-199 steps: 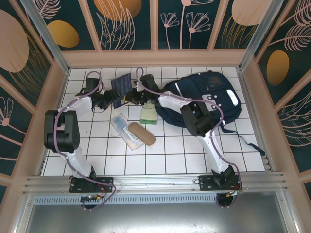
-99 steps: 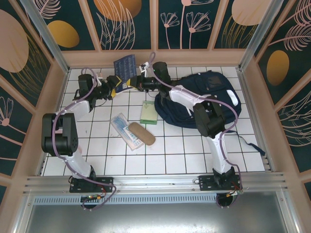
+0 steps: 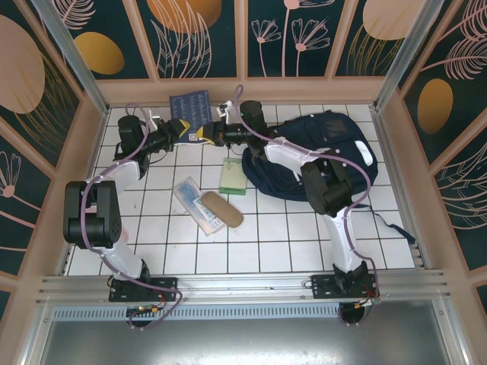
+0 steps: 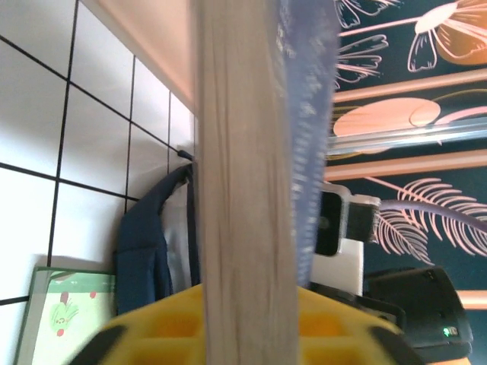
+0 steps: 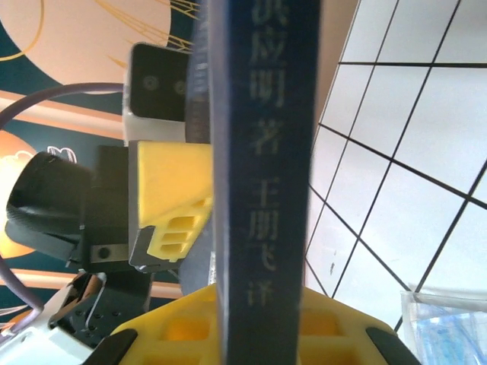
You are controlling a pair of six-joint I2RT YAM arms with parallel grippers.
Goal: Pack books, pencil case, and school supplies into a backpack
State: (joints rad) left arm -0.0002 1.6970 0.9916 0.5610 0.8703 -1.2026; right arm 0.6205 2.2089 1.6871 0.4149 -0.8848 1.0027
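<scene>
White tiled floor (image 3: 266, 243) — dark floral wall panels (image 3: 304, 30) in wooden frames (image 3: 241, 38)

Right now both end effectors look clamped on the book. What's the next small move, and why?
Probably ease the right end effector open. The left end effector has just closed on the book, so both clamp it in the air; moving either arm first could twist it. Freed, the right can regrip for the backpack beside it.
</scene>
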